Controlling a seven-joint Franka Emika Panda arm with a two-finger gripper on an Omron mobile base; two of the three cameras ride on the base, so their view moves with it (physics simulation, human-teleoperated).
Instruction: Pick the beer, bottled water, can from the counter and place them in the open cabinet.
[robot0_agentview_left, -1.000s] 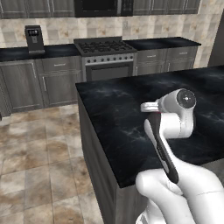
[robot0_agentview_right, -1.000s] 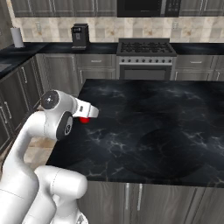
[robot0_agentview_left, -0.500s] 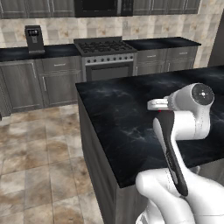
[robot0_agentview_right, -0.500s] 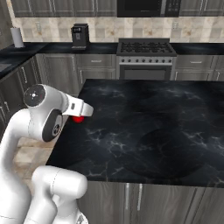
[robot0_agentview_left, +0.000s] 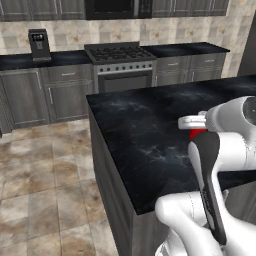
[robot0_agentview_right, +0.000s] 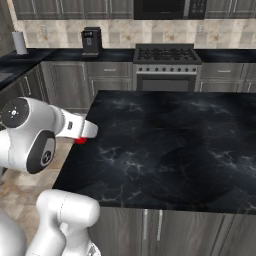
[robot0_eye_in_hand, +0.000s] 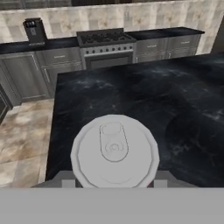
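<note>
- Gripper (robot0_eye_in_hand: 113, 186): jaws partly closed around the can (robot0_eye_in_hand: 114, 151). In the hand view the can's silvery top with pull tab sits directly ahead of the hand, between the two finger tips (robot0_eye_in_hand: 66, 183), which flank it on either side at the bottom.
- The can is held clear above the counter (robot0_eye_in_hand: 183, 100); the black marble surface lies beyond and below it.
- Left base view: a small patch of the can's red body (robot0_agentview_left: 197, 133) shows just under the white hand, the rest hidden by the arm.
- Right base view: a red sliver of the can (robot0_agentview_right: 80, 141) shows beneath the hand, near the counter's (robot0_agentview_right: 165, 145) left edge.
- Ahead of the hand, past the counter's far edge: a stove (robot0_eye_in_hand: 106, 46) with dark burners, grey base cabinets (robot0_eye_in_hand: 65, 65) on both sides of it.
- Ahead and to the left of the hand: a dark coffee machine (robot0_eye_in_hand: 34, 30) on the rear worktop.
- Left of the hand, below counter level: beige tiled floor (robot0_eye_in_hand: 22, 135).
</note>
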